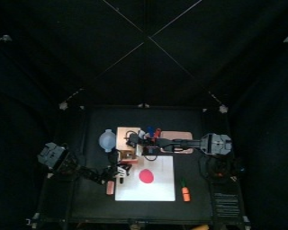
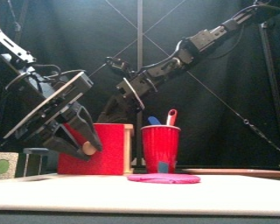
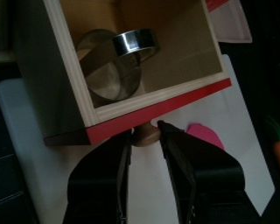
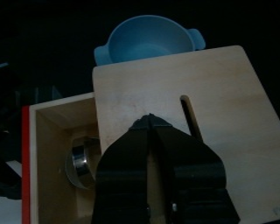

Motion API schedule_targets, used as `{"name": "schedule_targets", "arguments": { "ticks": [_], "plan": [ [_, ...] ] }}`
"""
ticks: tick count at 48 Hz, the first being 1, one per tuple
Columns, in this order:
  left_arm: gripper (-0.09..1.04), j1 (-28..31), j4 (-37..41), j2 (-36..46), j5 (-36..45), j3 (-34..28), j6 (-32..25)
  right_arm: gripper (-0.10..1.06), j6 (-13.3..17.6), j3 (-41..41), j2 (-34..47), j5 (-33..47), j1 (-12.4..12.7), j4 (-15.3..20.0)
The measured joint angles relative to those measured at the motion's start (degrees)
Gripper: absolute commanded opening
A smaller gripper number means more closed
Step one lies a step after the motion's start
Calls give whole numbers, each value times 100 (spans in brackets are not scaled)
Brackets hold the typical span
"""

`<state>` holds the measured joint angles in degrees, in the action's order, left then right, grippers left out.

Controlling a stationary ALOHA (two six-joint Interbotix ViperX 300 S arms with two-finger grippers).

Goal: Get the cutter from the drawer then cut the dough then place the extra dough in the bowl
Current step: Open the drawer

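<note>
in the drawer [image 4: 60, 127], the box [image 4: 178, 87] half hides the cutter [image 4: 80, 162].

No legible text, labels, brands, numbers or signs anywhere in view.

**A:** Where is the drawer [image 3: 184, 52]?

**B:** It is pulled out of the box [image 4: 189, 83]. Its front knob sits between the jaws of the left claw [image 3: 143, 131]. The cutter [image 3: 111, 74] lies inside the drawer, just beyond that claw.

**A:** And the right claw [image 4: 150, 122]?

**B:** It rests on the box's top. Beyond it, past the box, the bowl [image 4: 149, 39] stands on the counter [image 1: 93, 205]. The dough [image 3: 205, 137] lies on the cutting board [image 3: 241, 166], beside the left claw.
</note>
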<state>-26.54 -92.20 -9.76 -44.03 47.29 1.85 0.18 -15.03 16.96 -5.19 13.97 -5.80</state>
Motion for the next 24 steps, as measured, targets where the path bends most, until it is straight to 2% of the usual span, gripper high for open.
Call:
{"name": "schedule_targets", "arguments": {
  "ticks": [9, 24],
  "plan": [
    [61, 0, 0, 0, 0, 9, 0, 2, 0, 9, 9, 0, -9, 0],
    [77, -158, 44, -18, 97, 0, -26, 2, 0, 9, 18, 0, 18, 0]
  ]
}}
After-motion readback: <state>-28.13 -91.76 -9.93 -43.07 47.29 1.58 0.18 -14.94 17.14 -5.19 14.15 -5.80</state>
